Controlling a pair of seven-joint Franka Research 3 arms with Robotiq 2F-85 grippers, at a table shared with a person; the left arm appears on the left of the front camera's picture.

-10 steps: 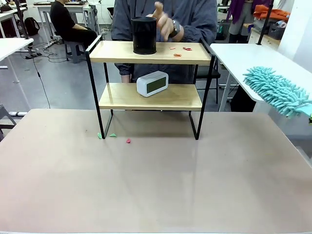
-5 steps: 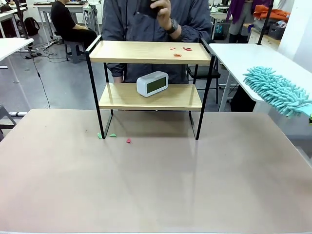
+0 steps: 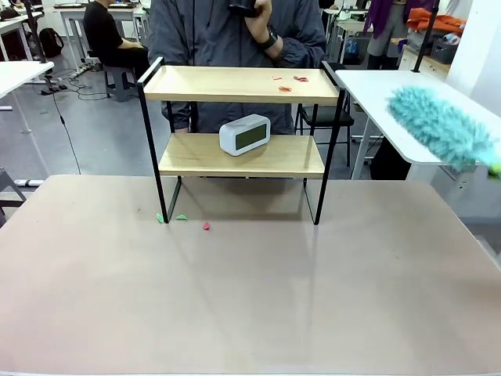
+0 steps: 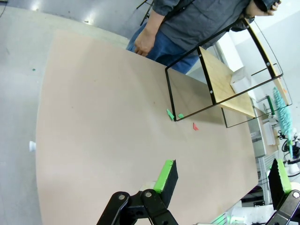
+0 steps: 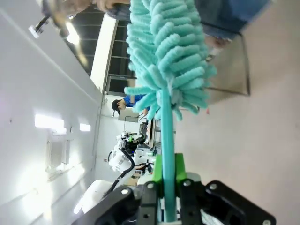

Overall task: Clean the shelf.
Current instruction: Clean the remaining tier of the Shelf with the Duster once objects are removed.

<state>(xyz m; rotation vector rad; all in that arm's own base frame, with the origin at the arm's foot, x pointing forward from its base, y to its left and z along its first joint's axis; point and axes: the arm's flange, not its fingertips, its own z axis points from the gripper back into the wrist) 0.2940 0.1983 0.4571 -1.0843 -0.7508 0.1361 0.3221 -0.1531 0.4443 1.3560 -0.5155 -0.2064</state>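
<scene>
The shelf stands at the table's far side, two light boards in a black frame. Small red scraps lie on its top board, and a white clock sits on the lower board. A fluffy teal duster hangs blurred in the air at the far right, clear of the shelf. In the right wrist view my right gripper is shut on the duster's handle. My left gripper is open and holds nothing, above the table's near side, with the shelf far ahead of it.
A person stands behind the shelf holding a black cylinder at chest height. Green and red scraps lie on the brown table by the shelf's left legs. A white side table stands at the right.
The person has lifted the black cylinder off the top board up to the chest. The duster has swung up and slightly left.
</scene>
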